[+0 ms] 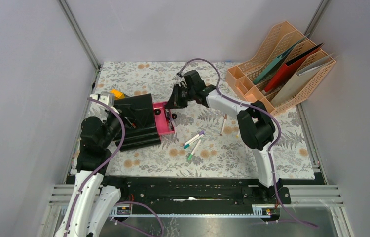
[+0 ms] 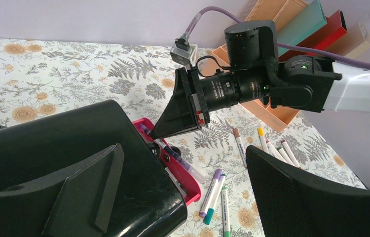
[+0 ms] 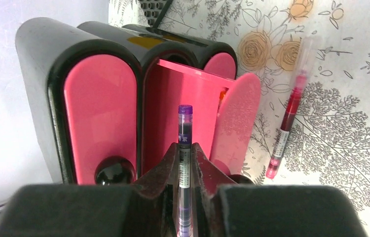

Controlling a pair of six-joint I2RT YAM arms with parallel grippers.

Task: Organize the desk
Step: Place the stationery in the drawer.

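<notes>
The desk (image 1: 232, 153) has a pale fern-print cloth. On its left lies a black organiser (image 1: 136, 118) with pink drawers; its middle drawer (image 3: 193, 89) stands pulled out. My right gripper (image 3: 186, 150) is shut on a purple pen (image 3: 185, 128), whose tip points into that open drawer (image 2: 193, 185). From the top view, the right gripper (image 1: 172, 101) hovers just beyond the pink drawer (image 1: 163, 118). My left gripper (image 2: 217, 182) is open, one finger (image 2: 74, 173) over the organiser, the other finger (image 2: 311, 197) apart over the cloth, nothing held.
Loose markers (image 1: 194, 139) lie mid-desk, another marker (image 1: 223, 124) further right, and several more (image 2: 272, 148) near the orange file rack (image 1: 281, 69) at the back right. A red pen (image 3: 286, 123) lies beside the drawer. A yellow object (image 1: 117, 93) sits behind the organiser.
</notes>
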